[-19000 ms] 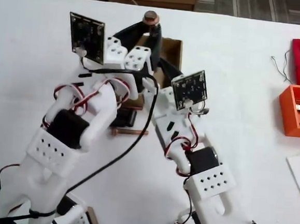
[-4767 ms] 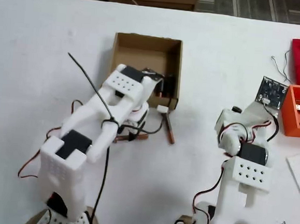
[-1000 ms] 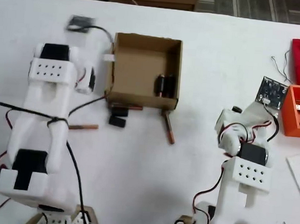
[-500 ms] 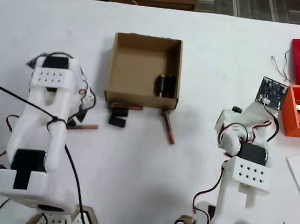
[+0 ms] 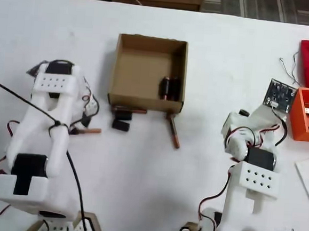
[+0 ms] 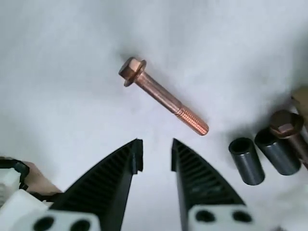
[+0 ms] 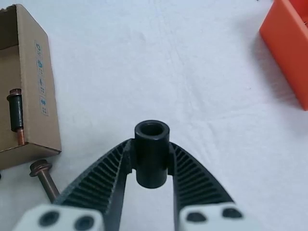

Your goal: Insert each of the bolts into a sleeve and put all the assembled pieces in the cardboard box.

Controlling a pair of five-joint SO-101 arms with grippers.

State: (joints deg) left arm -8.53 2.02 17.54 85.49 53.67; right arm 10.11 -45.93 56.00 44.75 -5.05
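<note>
Two jobs — my right gripper (image 7: 150, 156) pinches a sleeve (image 7: 152, 139), hole free for filling, my left gripper (image 6: 156, 154) hangs part-open near a bolt (image 6: 163, 102).

The left arm (image 5: 38, 133) is lying stretched along the left side of the table (image 5: 138, 189), its white links running from the base at the near edge out to the wrist, which is bending down toward the tabletop. The left gripper (image 6: 156, 155) is hanging above the table and pointing down, its two ribbed black fingers (image 6: 120, 166) standing a narrow gap apart. The right arm (image 5: 248, 179) is sitting drawn back on the right side, folded close over its base, with the wrist tipping forward. The right gripper (image 7: 151, 156) is pinching a sleeve (image 7: 152, 137) between its fingers, with one open end poking out past the fingertips.
</note>
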